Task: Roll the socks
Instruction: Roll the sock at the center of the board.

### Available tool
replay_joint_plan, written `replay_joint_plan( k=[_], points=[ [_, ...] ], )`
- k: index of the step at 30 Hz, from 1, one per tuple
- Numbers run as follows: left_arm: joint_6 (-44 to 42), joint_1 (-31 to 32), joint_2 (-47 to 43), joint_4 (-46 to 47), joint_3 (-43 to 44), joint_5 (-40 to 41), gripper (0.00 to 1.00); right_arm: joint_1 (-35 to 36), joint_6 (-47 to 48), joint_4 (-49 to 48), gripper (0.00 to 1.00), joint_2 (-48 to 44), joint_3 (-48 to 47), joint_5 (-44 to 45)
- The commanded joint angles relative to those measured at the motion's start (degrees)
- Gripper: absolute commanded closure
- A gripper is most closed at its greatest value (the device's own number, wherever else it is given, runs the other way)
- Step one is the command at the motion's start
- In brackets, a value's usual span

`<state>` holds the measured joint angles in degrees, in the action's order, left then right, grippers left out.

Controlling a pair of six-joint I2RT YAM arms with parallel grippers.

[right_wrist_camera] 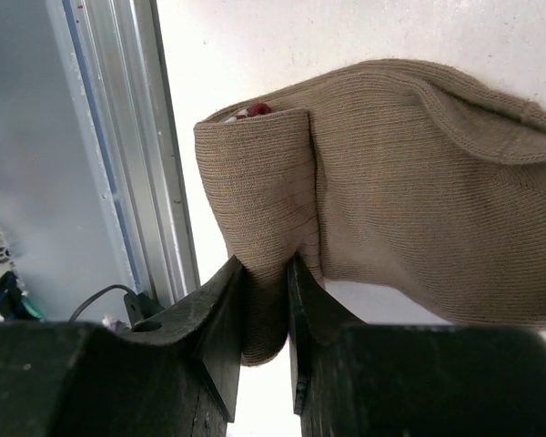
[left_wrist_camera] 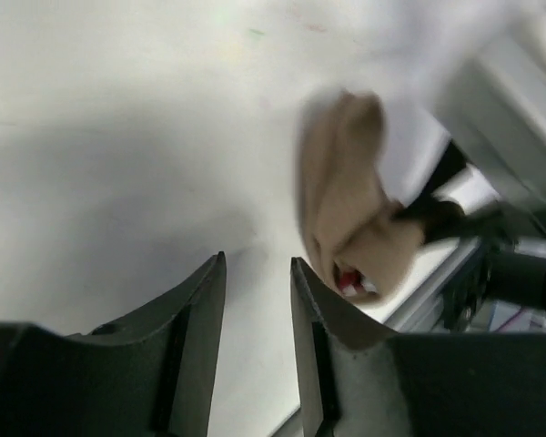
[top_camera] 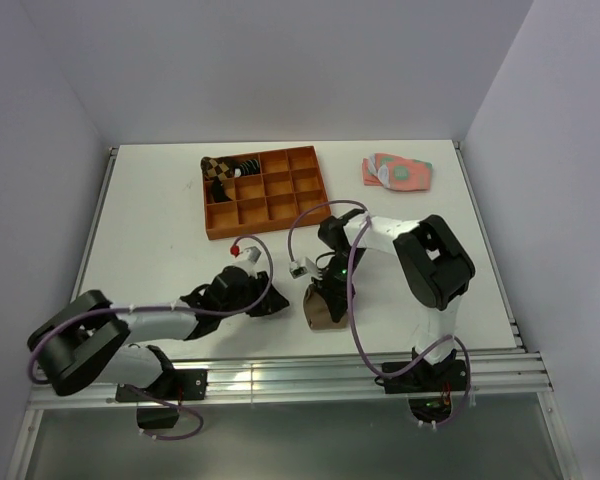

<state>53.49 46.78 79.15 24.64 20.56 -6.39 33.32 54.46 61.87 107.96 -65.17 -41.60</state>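
Note:
The tan-brown sock [top_camera: 325,308] lies folded near the table's front edge. My right gripper [top_camera: 330,283] is shut on a fold of it; in the right wrist view the fabric [right_wrist_camera: 373,182] is pinched between the fingers at the gripper [right_wrist_camera: 266,273]. A bit of the maroon-and-white cuff [right_wrist_camera: 255,110] shows inside the fold. My left gripper [top_camera: 272,305] sits just left of the sock, open a little and empty [left_wrist_camera: 257,273], with the sock [left_wrist_camera: 346,200] ahead to its right. The black striped sock [top_camera: 248,165] lies in the orange tray.
The orange divided tray [top_camera: 280,200] stands at the back, with a brown checkered rolled sock [top_camera: 217,170] in its left corner. Flat pink-and-green socks [top_camera: 398,171] lie at the back right. The metal rail [top_camera: 280,372] runs along the table's front edge.

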Motion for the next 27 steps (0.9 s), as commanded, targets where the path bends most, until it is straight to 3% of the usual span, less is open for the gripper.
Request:
replay_joint_plan(
  k=[1, 5, 12, 27],
  points=[
    [-5.23, 6.02, -7.95, 4.37, -1.22, 6.13, 0.60, -0.36, -0.40, 1.94, 0.83, 1.72, -2.07, 1.26],
    [-13.75, 12.88, -10.34, 1.03, 3.16, 10.09, 0.54, -0.36, -1.37, 2.56, 0.82, 2.25, -3.38, 1.61],
    [-25.36, 17.81, -2.52, -1.44, 11.51, 10.34, 0.50, -0.36, -2.07, 3.17, 0.81, 3.57, -4.53, 1.44],
    [-29.15, 19.31, 9.08, 1.98, 16.18, 9.56, 0.48, -0.45, -2.87, 3.09, 0.81, 4.54, -5.15, 1.44]
  ],
)
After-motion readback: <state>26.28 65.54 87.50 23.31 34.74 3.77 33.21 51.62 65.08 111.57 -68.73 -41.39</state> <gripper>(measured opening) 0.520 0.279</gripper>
